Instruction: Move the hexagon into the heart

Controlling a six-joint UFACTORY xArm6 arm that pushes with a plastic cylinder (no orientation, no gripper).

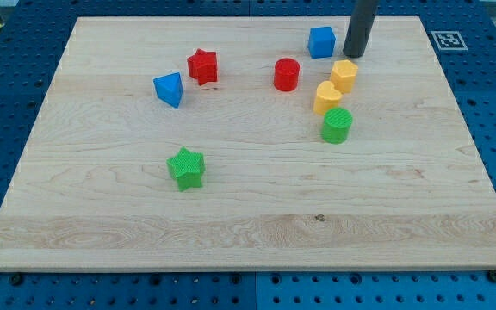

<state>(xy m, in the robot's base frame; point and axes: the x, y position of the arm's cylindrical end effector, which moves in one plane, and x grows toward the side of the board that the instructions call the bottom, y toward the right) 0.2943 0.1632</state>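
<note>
A yellow hexagon block point(344, 75) lies on the wooden board in the upper right. A yellow heart block point(326, 97) lies just below and left of it, touching or nearly touching it. My tip point(352, 55) rests on the board just above the hexagon, slightly to its right, with a small gap. It is also just right of a blue cube point(321, 41). The dark rod runs up out of the view's top.
A green cylinder point(337, 125) sits directly below the heart, close to it. A red cylinder point(287, 75) lies left of the hexagon. A red star point(202, 65), a blue block point(169, 89) and a green star point(186, 168) lie on the left half of the board point(403, 215).
</note>
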